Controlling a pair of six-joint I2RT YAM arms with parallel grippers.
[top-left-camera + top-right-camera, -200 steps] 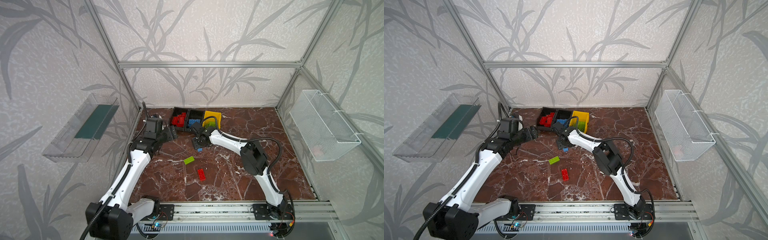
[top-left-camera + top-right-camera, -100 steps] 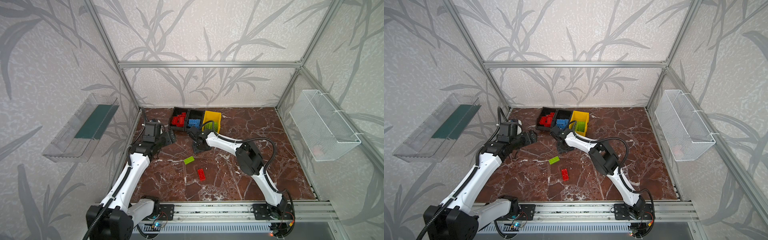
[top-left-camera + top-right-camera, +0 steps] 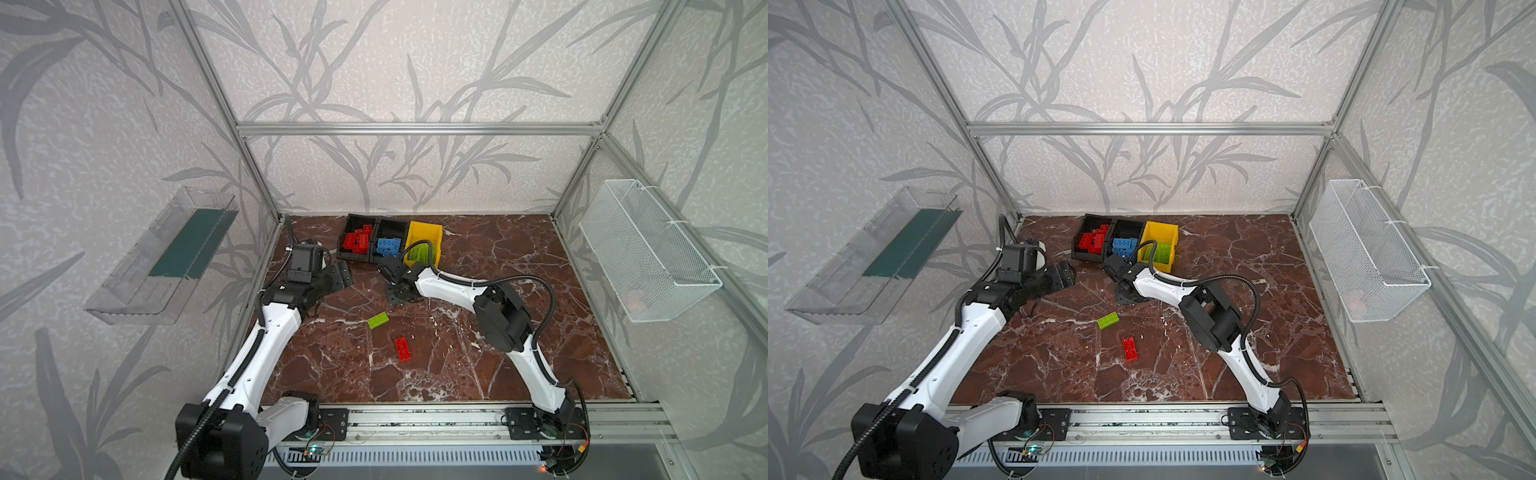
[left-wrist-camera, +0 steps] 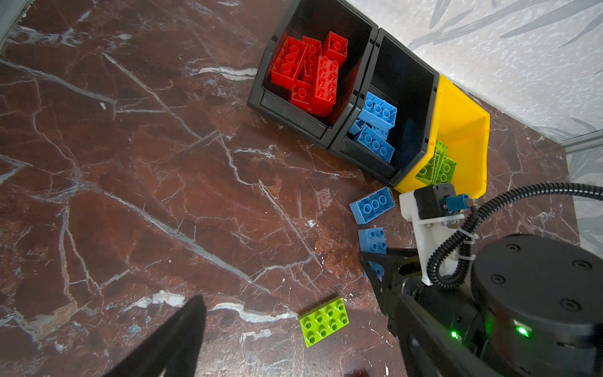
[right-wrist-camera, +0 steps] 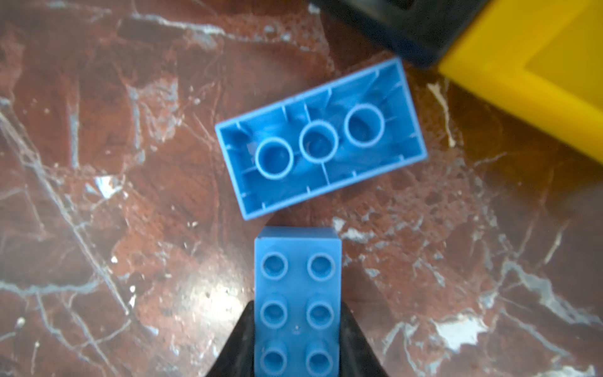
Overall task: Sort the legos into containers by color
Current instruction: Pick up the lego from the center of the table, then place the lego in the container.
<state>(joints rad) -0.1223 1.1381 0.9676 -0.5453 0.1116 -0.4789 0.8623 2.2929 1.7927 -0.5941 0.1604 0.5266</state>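
Observation:
In the right wrist view my right gripper is shut on a studs-up blue lego lying on the marble floor. An upturned blue lego lies just beyond it, by the yellow container. In both top views that gripper is low in front of the three containers: a black one with red legos, a black one with blue legos, and the yellow one with green legos. My left gripper hovers open and empty left of the containers. A green lego and a red lego lie loose mid-floor.
A clear plastic tray hangs on the left wall and a white wire basket on the right wall. An aluminium rail with both arm bases runs along the front edge. The right arm's cable loops over the floor.
My right gripper has shut on the blue lego. My left gripper has drawn back a little toward the front, still open.

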